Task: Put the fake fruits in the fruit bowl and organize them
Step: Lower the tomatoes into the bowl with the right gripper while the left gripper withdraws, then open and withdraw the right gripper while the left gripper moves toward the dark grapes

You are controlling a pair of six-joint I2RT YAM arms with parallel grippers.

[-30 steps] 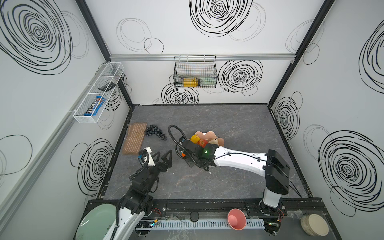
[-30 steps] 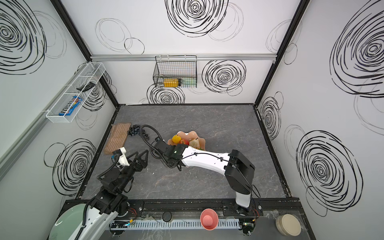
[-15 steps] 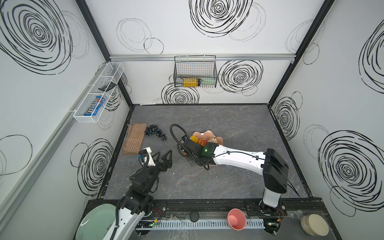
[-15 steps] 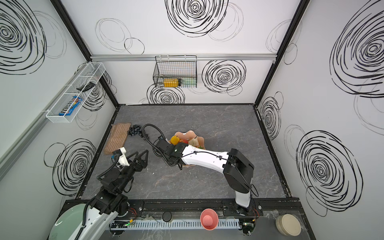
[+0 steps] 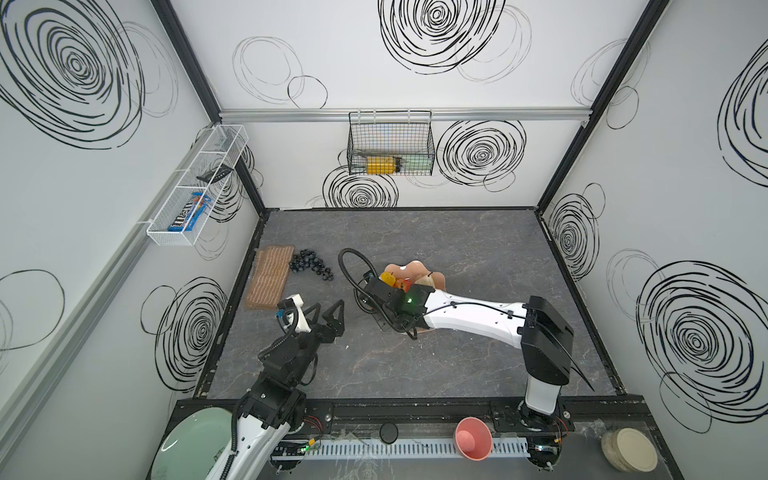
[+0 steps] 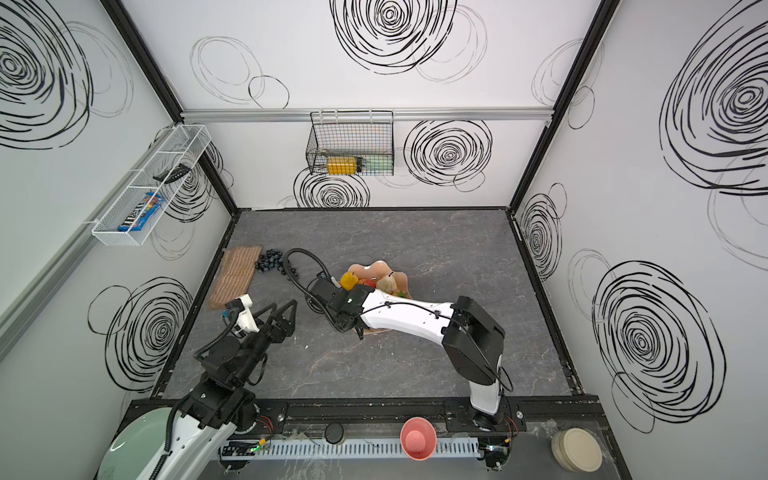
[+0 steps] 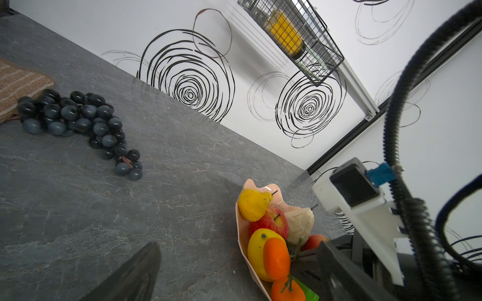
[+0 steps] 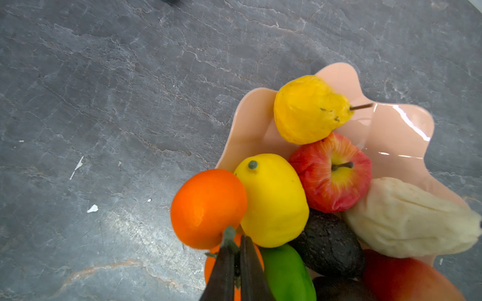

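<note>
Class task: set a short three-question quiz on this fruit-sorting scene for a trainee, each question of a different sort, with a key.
1. Multiple choice: which fruit lies on the table, outside the fruit bowl? A) red apple B) grape bunch C) lemon
2. True or false: the left gripper holds a fruit.
3. Fill in: the right gripper pinches the green stem of the ____.
Key: 1 B, it lies beside the woven mat. 2 False, its jaws are open and empty. 3 orange.
</note>
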